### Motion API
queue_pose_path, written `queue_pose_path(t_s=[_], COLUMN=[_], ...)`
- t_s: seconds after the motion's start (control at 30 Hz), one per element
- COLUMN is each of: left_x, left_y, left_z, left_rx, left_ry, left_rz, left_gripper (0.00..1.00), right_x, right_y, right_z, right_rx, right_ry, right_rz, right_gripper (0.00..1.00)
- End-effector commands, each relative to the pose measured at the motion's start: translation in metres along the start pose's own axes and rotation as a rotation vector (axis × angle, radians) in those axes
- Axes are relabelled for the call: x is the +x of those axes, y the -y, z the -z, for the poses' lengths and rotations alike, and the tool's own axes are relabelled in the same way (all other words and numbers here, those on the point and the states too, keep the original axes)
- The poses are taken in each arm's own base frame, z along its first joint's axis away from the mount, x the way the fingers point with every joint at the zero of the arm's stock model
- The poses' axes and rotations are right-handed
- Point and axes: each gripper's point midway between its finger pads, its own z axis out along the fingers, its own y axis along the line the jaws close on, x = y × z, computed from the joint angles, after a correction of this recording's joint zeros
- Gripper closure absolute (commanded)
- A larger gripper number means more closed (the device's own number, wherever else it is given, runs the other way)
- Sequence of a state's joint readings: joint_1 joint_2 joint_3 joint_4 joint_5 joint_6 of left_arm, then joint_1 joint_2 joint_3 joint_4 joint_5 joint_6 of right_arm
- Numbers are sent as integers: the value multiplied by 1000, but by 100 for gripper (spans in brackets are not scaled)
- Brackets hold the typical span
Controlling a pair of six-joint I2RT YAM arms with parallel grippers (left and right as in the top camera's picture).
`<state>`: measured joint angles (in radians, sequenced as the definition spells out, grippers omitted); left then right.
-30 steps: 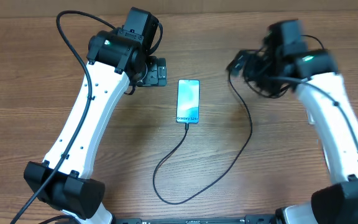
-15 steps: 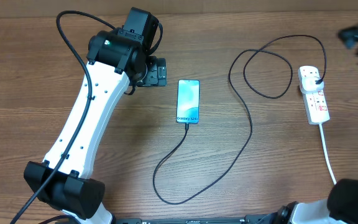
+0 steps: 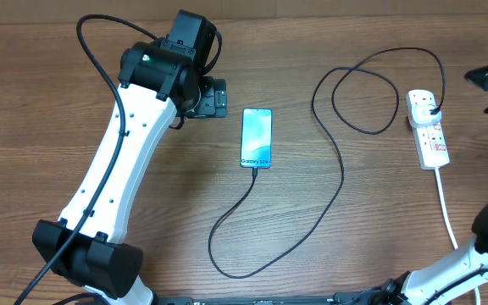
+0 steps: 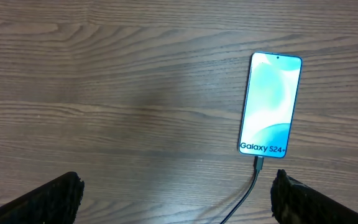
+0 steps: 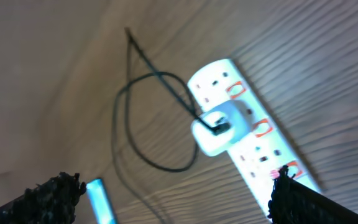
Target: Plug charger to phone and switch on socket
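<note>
While the charger (image 3: 337, 182) sits plugged into the bottom edge of the phone (image 3: 257, 138) at mid-table, its far end seated in the socket (image 3: 428, 129) at the right, the right gripper (image 5: 176, 199) hovers near that socket, spread wide and empty; the left gripper (image 4: 176, 193), likewise agape, hangs beside the phone. Pressing the red switch (image 5: 261, 128) next to the occupied outlet likely goes best with one fingertip brought straight down, clear of the charger's loop
</note>
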<state>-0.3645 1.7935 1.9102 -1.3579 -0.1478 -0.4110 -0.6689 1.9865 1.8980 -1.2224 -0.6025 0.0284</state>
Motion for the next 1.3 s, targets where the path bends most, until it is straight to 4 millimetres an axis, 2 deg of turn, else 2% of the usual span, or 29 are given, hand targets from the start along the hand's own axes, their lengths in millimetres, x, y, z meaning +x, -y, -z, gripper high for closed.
queue_pose_path(t_s=[0.0, 0.2, 0.3, 0.6, 1.03, 1.27], left_x=[-4, -4, -4, -4, -4, -4], left_y=[-3, -3, -3, -3, -3, -3], left_z=[1, 1, 1, 1, 1, 1], left_rx=[-13, -13, -13, -13, -13, -13], left_ry=[14, 14, 14, 14, 14, 14], left_rz=[-10, -10, -10, -10, -10, -10], left_gripper=[0, 0, 0, 0, 0, 0], right_x=[-5, -3, -1, 10, 12, 20], right_y=[14, 26, 25, 20, 26, 33], right_z=[0, -19, -28, -67, -71, -85], right_rx=[112, 139, 134, 126, 164, 147], right_ry=[16, 1, -2, -14, -15, -19], right_rz=[56, 58, 74, 137, 143, 132], right_gripper=[0, 0, 3, 3, 0, 0])
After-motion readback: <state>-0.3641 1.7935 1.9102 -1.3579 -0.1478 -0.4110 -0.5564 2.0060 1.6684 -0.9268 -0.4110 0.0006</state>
